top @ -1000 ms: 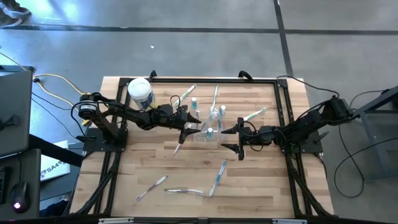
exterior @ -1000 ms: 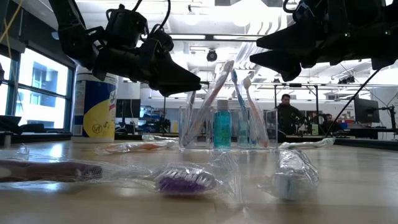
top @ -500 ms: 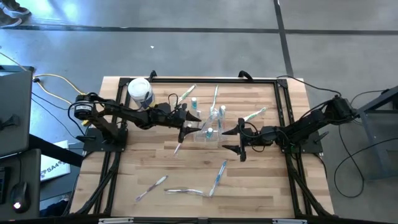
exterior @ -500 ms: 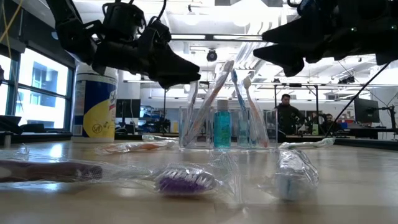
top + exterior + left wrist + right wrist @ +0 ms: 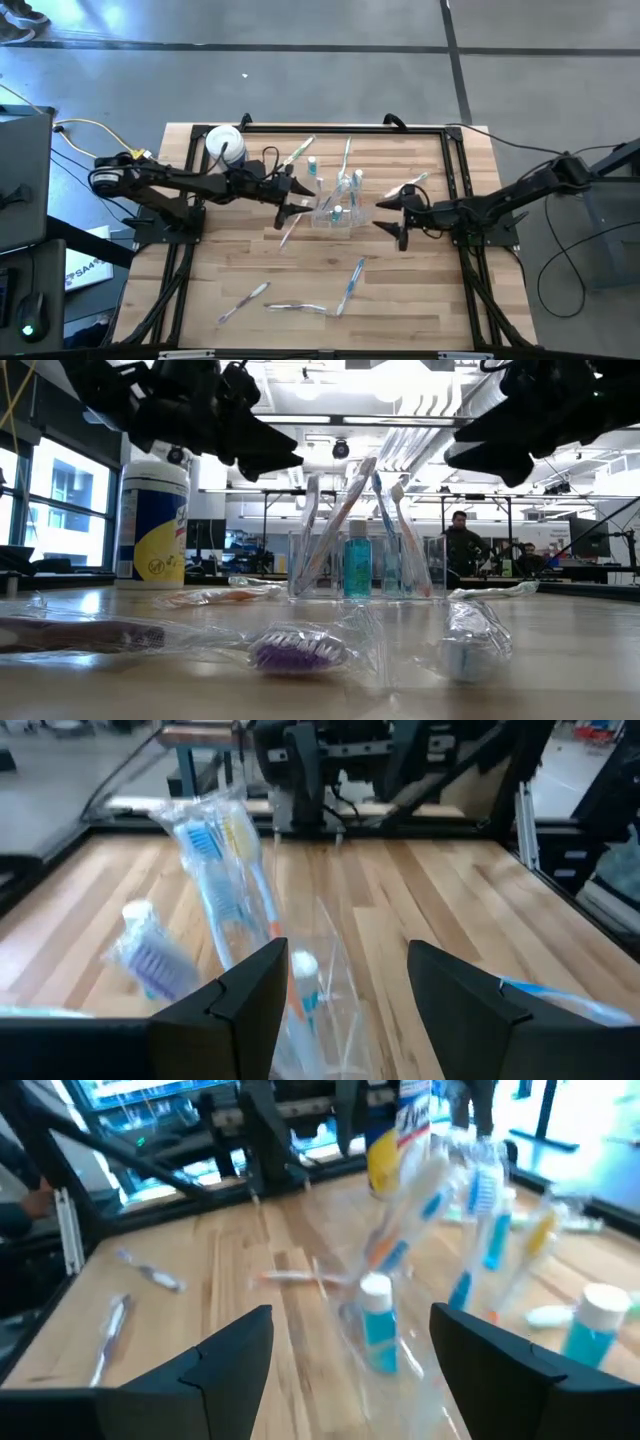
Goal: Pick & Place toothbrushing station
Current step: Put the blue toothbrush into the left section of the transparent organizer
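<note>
The toothbrushing station (image 5: 338, 207) is a clear boxy holder standing on its base mid-table, with wrapped toothbrushes and a teal bottle upright in it. It also shows in the low view (image 5: 365, 565), the left wrist view (image 5: 322, 982) and the right wrist view (image 5: 392, 1315). My left gripper (image 5: 293, 201) is open, a short way to the holder's left and above the table (image 5: 285, 458). My right gripper (image 5: 392, 220) is open, a short way to the holder's right and raised (image 5: 462, 455). Neither touches the holder.
A white tub with a yellow label (image 5: 224, 146) stands at the far left. Wrapped toothbrushes lie scattered near the front (image 5: 350, 284) (image 5: 244, 298) and behind the holder (image 5: 300, 151). A purple brush head (image 5: 295, 650) and another wrapped toothbrush (image 5: 468, 645) lie close to the low camera. People sit in the room behind (image 5: 462, 545).
Both grippers have drawn back from the holder: my left gripper up and toward the table's left edge, my right gripper toward the right edge. Both stay open. The holder and its contents stand where they were.
</note>
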You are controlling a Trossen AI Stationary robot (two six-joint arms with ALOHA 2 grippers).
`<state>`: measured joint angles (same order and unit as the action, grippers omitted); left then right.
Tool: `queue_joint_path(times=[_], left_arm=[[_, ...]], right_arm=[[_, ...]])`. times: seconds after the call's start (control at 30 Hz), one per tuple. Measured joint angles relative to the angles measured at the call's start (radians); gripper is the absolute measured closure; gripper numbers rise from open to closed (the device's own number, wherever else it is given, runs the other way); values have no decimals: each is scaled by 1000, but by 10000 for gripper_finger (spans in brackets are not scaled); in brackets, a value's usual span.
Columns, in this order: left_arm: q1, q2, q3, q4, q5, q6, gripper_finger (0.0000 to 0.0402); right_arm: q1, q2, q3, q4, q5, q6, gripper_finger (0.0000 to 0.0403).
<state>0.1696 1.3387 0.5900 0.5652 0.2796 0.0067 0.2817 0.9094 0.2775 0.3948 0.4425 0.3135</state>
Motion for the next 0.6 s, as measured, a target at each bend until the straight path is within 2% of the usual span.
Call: queue_joint_path(times=[0.07,0.2,0.27,0.43,0.6], left_arm=[[0,-24,0,-38,6,1,194],[0,-61,0,-105,34,4,194],[0,-69,0,-123,48,4,194],[0,-73,0,-126,78,4,194],[0,-73,0,-120,80,4,194]], right_arm=[[0,-19,0,-33,-39,4,140],[5,-23,0,-34,-244,-13,140],[28,-3,0,6,-304,-49,140],[102,41,17,97,-313,-191,140],[146,102,122,32,-315,-300,140]])
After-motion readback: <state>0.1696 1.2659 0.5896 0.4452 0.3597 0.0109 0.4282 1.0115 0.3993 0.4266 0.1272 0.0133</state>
